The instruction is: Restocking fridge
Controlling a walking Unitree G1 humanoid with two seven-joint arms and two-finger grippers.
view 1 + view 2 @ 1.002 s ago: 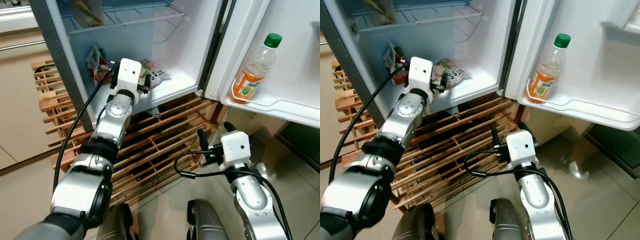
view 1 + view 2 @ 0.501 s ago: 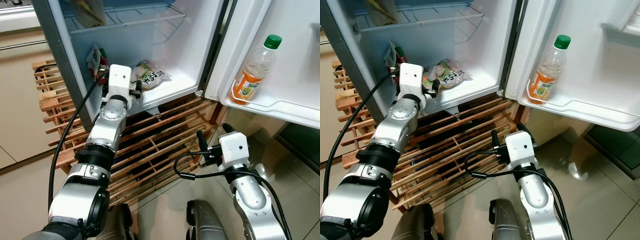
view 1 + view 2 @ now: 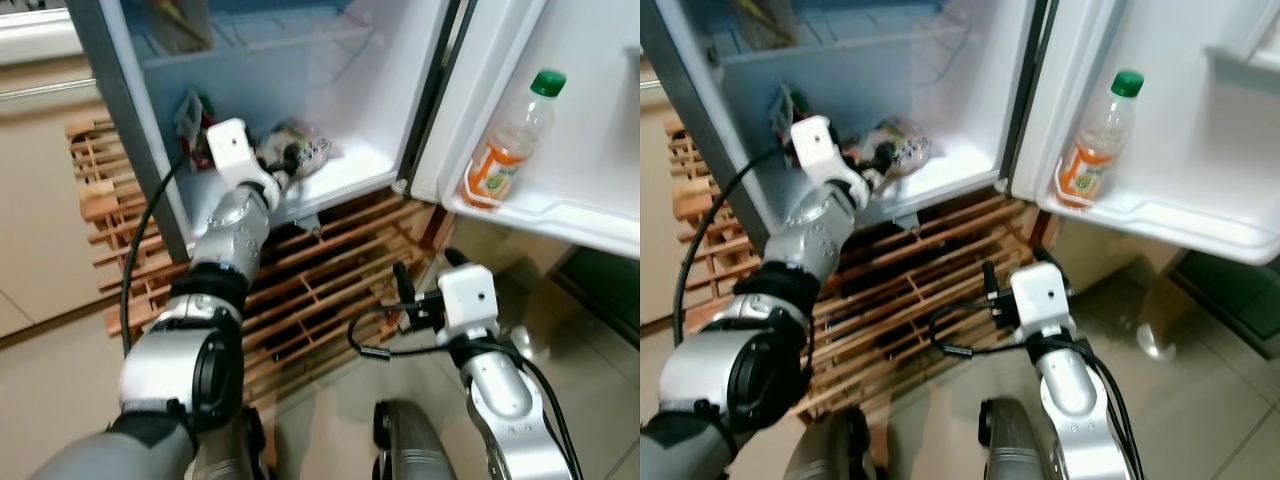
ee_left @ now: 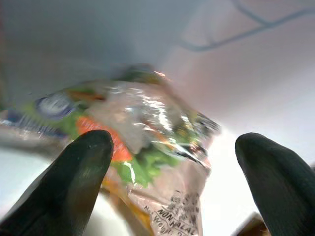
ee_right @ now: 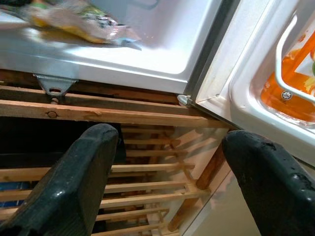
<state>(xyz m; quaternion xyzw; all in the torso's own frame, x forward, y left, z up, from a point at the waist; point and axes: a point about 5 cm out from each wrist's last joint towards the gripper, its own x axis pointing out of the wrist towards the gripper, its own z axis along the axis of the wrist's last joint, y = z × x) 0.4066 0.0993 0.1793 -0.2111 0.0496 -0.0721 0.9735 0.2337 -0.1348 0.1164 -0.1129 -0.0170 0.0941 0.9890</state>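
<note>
A clear food packet [image 3: 305, 150] with green and orange print lies on the fridge floor [image 3: 355, 168]. My left gripper [image 3: 282, 160] reaches into the fridge just left of it. In the left wrist view the fingers [image 4: 83, 167] are spread wide, and the packet [image 4: 147, 128] lies just ahead between them, untouched. My right gripper [image 3: 425, 272] hangs low in front of the wooden rack [image 3: 320, 290], open and with nothing in it. An orange juice bottle [image 3: 505, 140] with a green cap stands in the door shelf [image 3: 560, 215].
A second packet [image 3: 192, 112] leans against the fridge's left wall. A wire shelf [image 3: 270, 30] spans the fridge above. The open door stands to the right, with a tiled floor [image 3: 590, 340] below it. A beige cabinet [image 3: 40, 200] is at the left.
My left gripper has stayed close to the packet and its wrist has turned; the packet stays on the fridge floor. The right arm has hardly moved. The picture is now blurred.
</note>
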